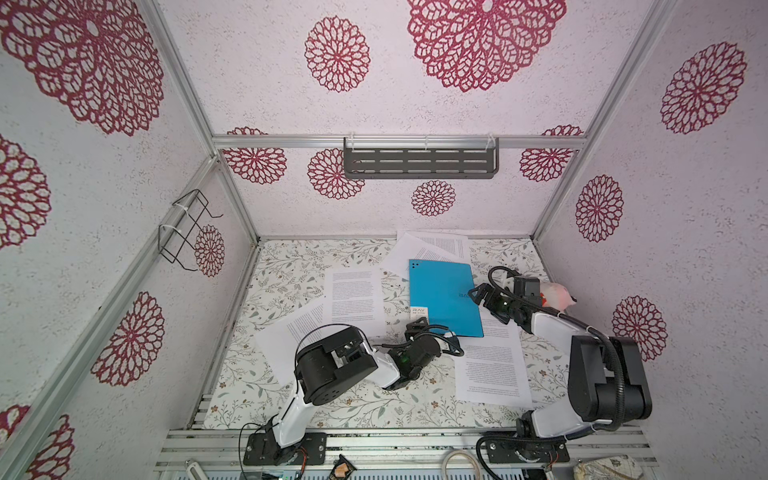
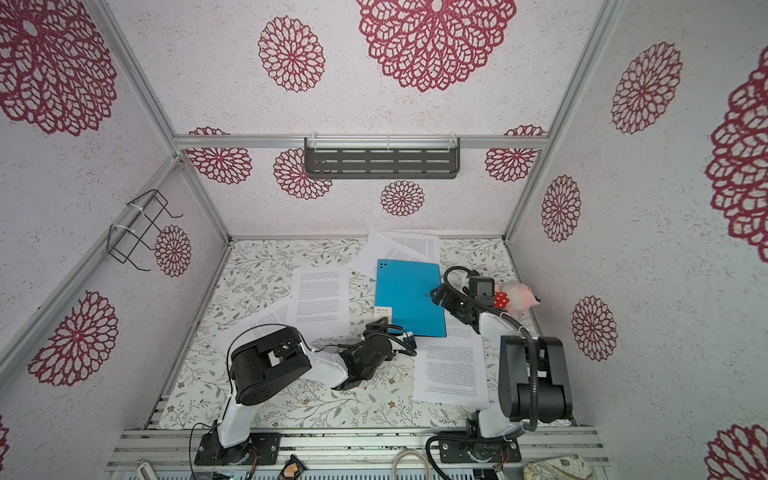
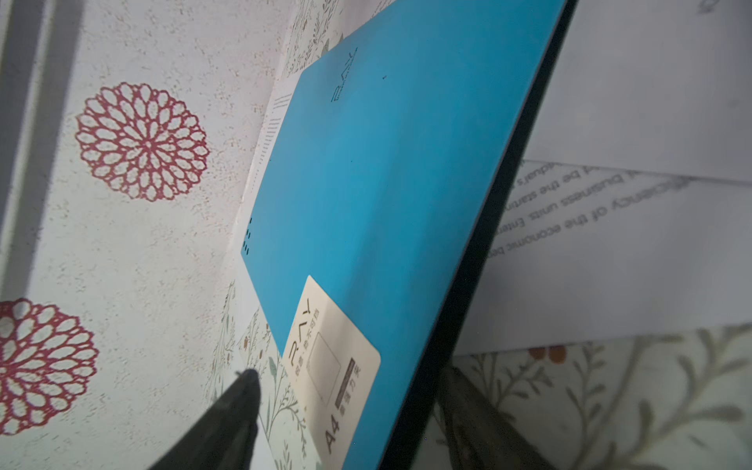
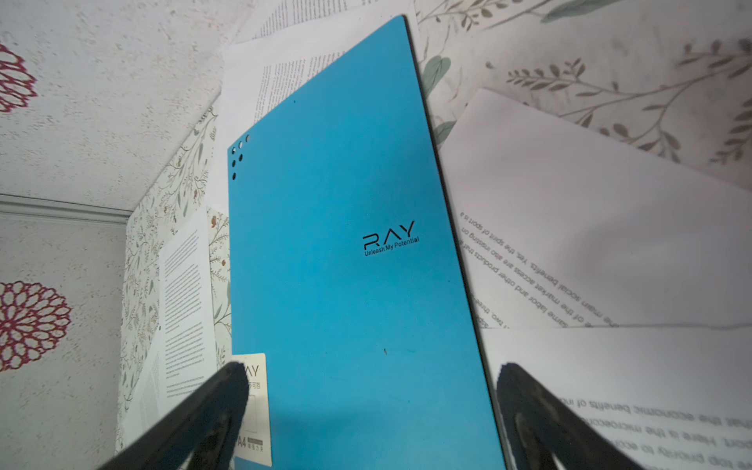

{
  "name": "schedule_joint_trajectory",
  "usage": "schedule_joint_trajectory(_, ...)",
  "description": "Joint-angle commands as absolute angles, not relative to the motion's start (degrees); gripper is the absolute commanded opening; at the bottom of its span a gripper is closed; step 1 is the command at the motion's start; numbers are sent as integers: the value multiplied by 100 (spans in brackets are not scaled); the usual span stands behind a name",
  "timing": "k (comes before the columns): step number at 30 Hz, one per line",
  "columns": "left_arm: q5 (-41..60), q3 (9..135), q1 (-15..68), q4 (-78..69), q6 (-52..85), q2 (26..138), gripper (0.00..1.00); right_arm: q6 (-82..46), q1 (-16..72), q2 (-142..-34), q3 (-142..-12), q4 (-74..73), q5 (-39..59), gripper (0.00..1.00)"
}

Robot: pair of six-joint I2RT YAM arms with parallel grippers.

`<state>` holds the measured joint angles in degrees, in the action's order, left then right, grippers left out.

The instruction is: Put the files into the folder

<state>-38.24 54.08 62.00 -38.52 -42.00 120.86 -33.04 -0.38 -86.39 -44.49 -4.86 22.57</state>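
Lying closed: the folder, blue cover up, flat on the floral counter, right of the middle in both top views.
Label: a pale label marks the folder's near left corner.
Files: the files are loose printed sheets spread on the counter around the folder. Two stick out from under its far edge, one lies just to its left, and one lies just on its near side.
Left claw: the left claw is low at the labelled corner. Its fingers stand apart in the left wrist view, with the corner and the folder's dark edge between them. One finger is clear of the cover and the other is just beside the edge. No grip shows.
Right claw: the right claw sits at the folder's right long edge with its fingers spread wide. One is over the cover, one over a sheet, and they hold nothing.
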Motion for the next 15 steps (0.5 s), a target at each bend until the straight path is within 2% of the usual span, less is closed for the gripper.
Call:
schedule_joint_trajectory(1, -4080, 5595, 6231, -4010, -4532, 12308, 66, -3366, -124, -8406, -4386, -536, 2436, 99)
schedule_joint_trajectory(6, -4267, 5815, 6240, -3956, -4825, 12520, 59, -3434, -149, -8343, -4320, -606, 2569, 99)
schedule_joint_trajectory(15, -4560, 6210, 6285, -3585, -5472, 12679, 52, -3376, -158, -8184, -4242, -546, 2621, 99)
